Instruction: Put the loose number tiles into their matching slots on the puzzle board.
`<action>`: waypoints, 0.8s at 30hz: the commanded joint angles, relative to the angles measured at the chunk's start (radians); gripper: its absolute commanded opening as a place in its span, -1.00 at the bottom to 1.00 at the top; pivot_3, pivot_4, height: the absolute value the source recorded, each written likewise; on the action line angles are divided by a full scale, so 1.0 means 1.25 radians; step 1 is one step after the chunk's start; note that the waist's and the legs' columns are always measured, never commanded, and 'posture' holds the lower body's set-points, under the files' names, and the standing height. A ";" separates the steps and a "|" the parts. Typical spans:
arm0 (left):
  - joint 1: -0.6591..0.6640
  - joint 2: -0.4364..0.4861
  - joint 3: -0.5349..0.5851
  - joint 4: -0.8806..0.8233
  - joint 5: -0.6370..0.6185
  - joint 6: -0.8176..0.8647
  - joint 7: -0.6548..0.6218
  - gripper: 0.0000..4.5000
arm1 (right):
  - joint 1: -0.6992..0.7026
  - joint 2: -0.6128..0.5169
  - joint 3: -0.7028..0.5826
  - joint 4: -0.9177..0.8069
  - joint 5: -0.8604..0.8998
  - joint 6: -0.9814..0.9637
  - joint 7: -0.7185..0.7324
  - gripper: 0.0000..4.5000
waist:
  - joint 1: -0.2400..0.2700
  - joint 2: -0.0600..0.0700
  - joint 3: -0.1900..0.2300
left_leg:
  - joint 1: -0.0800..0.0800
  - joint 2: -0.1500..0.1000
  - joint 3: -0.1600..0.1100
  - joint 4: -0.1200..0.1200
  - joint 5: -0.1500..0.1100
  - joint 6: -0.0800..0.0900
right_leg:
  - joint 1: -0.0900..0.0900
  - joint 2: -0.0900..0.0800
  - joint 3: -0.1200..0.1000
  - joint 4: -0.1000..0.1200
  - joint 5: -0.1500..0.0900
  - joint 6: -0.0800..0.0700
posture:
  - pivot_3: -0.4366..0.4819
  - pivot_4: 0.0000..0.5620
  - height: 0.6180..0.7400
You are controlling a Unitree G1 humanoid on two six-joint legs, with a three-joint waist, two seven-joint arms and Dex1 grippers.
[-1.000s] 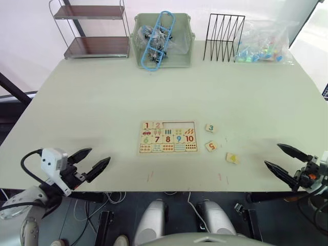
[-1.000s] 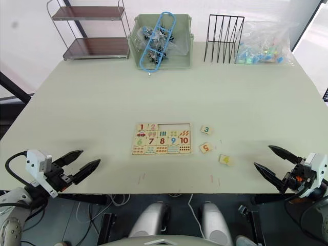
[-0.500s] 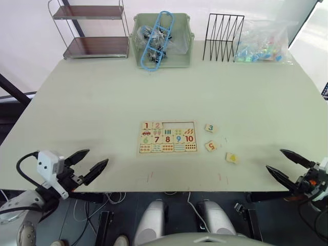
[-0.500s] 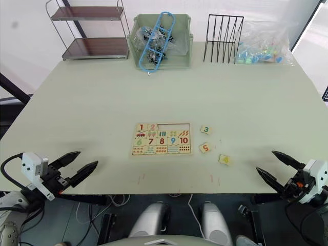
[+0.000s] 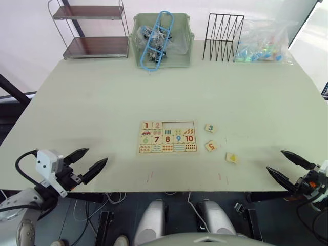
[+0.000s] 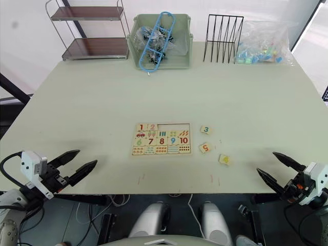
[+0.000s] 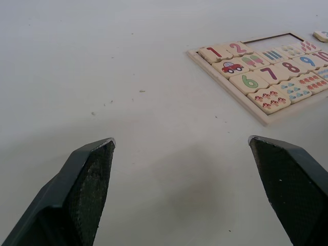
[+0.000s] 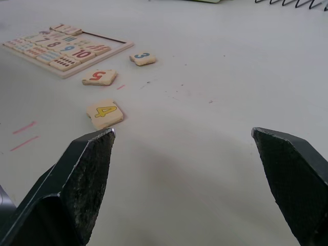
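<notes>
While tiles 1 and 2 already sit in the top row of the puzzle board (image 5: 167, 138) at the middle of the bench (image 5: 102, 97), three loose number tiles wait just to its right: the 3 tile (image 5: 210, 128) nearest the board's upper corner, the 5 tile (image 5: 210, 146) below it, and the 4 tile (image 5: 231, 158) lying closest to the bench's near edge. Three empty slots (image 5: 179, 124) remain open in the top row. Both arms hang low at the near edge, the left gripper (image 5: 87, 163) well apart from the board and the right gripper (image 5: 287, 166) near the 4 tile, each with jaws spread wide and holding nothing. The task appears to stand between placements, with the third tile not yet picked up. A sensible next move would be for the right gripper to reach forward and inward over a loose tile, lower, and pinch its thin edges; flat tiles on a smooth bench may slide or resist a clean grasp.
</notes>
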 commanded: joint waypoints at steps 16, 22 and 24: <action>-0.014 0.023 -0.046 0.051 0.052 -0.127 -0.052 0.97 | -0.023 -0.012 -0.006 -0.035 0.013 0.003 0.004 1.00 | 0.000 0.000 0.000 | 0.000 0.000 0.000 0.000 0.000 0.000 | 0.000 0.000 0.000 0.000 0.000 0.000 | -0.05 -0.47 0.99; -0.041 0.049 -0.075 0.078 0.062 -0.164 -0.095 0.97 | -0.070 -0.023 0.035 -0.085 0.002 0.062 -0.022 1.00 | 0.000 0.000 0.000 | 0.000 0.001 0.000 0.000 0.000 0.000 | 0.000 0.000 0.000 0.000 0.000 0.000 | -0.05 -0.47 0.99; -0.057 0.060 -0.089 0.093 0.066 -0.170 -0.112 0.97 | -0.092 -0.034 0.054 -0.093 -0.014 0.080 -0.033 1.00 | 0.000 0.000 0.000 | 0.000 0.001 0.000 0.000 0.000 0.000 | 0.000 0.000 0.000 0.000 0.000 0.000 | -0.05 -0.47 0.99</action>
